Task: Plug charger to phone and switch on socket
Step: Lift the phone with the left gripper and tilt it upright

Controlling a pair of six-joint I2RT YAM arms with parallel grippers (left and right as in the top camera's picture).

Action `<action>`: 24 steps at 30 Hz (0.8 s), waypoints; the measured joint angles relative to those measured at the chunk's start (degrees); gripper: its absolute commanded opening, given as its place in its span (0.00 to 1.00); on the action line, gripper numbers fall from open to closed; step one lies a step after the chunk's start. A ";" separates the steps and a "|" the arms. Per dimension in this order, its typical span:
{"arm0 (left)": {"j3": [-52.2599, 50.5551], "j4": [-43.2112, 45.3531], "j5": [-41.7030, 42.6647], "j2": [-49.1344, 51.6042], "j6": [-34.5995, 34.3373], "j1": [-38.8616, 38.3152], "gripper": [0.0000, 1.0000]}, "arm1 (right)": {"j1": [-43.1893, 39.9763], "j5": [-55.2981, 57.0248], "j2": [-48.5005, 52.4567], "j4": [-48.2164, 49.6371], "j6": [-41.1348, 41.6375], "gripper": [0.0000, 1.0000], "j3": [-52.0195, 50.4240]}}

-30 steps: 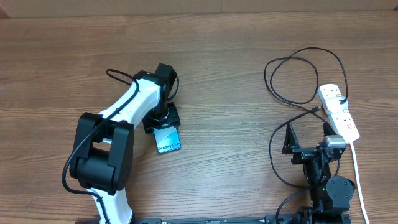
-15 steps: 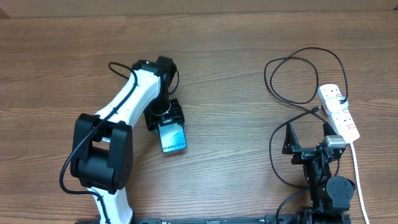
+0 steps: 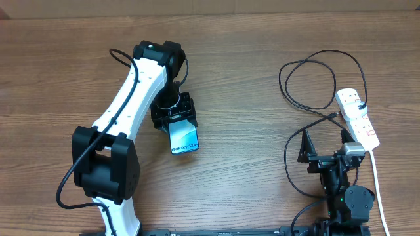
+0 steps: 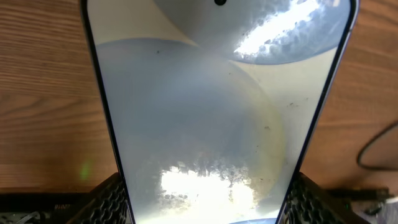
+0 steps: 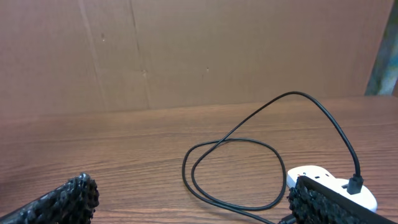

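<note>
So the left gripper (image 3: 172, 113) is clamping the phone (image 3: 184, 136) by its top end. In the left wrist view the screen (image 4: 211, 124) is filling the middle of the frame, with a pad pressing on each long edge. The phone is hanging left of centre above the wooden table (image 3: 249, 190), screen up, with the Galaxy text at the free end. It's lifted, not just resting.

Everything else is hanging out over on the right. The socket (image 3: 357, 117) is lying near the right edge, and the charger (image 3: 281, 78) is looping behind it, with one end already going into the strip (you can see that plug in the right wrist view). The free tip seems to be lying just beside the strip, but it's tiny, so I'm not swearing to it.

The right gripper (image 3: 324, 143) is idling near the table's front edge, fingers spread wide and gripping nothing.

My read is we're sitting in the fetch-the-phone step, and nothing is plugged into it yet. Next, the phone needs carrying across to the cable. Then the right arm has to pinch that little tip and line it up with the port, and that's the fiddly bit. The red switch comes last.
</note>
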 measured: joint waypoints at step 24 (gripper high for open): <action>0.07 -3.48 24.20 0.00 6.05 0.90 0.45 | 0.00 0.00 0.00 0.04 0.00 1.00 0.00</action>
